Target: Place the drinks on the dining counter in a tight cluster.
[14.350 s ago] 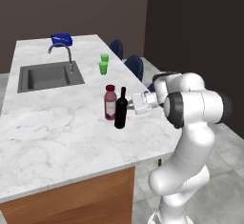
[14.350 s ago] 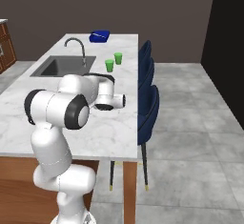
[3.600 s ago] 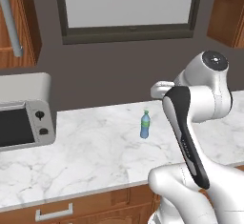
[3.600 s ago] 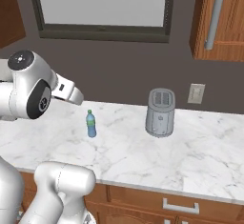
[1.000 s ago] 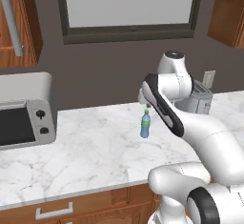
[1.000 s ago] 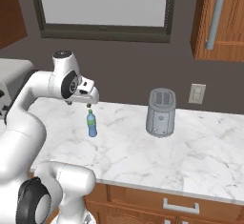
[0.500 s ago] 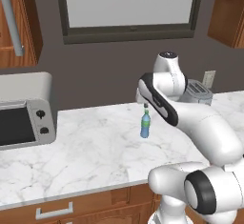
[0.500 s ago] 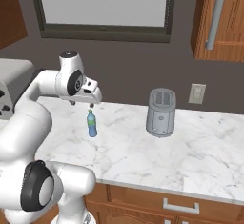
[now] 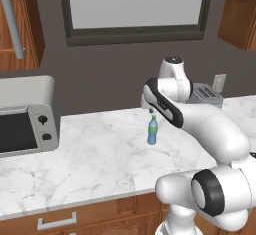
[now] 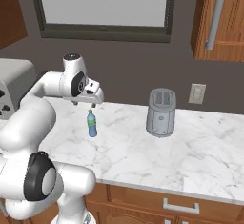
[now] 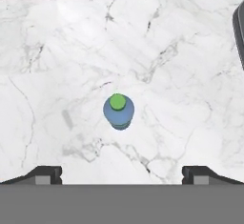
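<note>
standing upright on marble counter, blue water bottle with green cap, fingers spread wide above it

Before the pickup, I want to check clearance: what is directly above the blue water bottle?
The open pincer hangs just above the blue water bottle, its green cap centred between the fingertips, not touching. The bottle stands upright on the marble counter; its base is covered by its own body in the hand view.
</note>
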Robot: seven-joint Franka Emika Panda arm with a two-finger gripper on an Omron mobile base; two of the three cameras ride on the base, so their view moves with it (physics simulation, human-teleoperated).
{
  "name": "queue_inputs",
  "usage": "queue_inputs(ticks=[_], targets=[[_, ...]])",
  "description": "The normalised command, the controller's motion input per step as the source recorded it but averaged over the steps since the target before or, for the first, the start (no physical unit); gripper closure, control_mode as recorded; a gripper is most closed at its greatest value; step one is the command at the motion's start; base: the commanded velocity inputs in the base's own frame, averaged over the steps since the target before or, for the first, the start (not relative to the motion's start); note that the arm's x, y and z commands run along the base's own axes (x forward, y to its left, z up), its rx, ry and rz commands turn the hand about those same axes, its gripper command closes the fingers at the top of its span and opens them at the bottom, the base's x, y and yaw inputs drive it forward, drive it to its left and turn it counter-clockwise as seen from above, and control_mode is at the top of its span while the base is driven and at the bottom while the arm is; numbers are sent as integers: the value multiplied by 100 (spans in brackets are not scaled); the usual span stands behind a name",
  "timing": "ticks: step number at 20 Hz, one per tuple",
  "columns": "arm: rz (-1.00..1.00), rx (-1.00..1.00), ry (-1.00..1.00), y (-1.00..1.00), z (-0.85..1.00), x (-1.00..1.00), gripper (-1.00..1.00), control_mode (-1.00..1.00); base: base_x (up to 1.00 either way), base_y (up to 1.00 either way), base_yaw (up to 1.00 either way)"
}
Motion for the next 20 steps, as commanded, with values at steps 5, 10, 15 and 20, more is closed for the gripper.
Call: queue_inputs(ticks=[5, 10, 15, 20], targets=[[0, 0, 2, 0, -2, 36, -100, -100, 0, 0, 0], [0, 0, 0, 0, -15, 21, -100, -100, 0, 0, 0], [0, 0, 0, 0, -15, 2, -100, -100, 0, 0, 0], [0, 0, 0, 0, -23, 4, -100, -100, 0, 0, 0]])
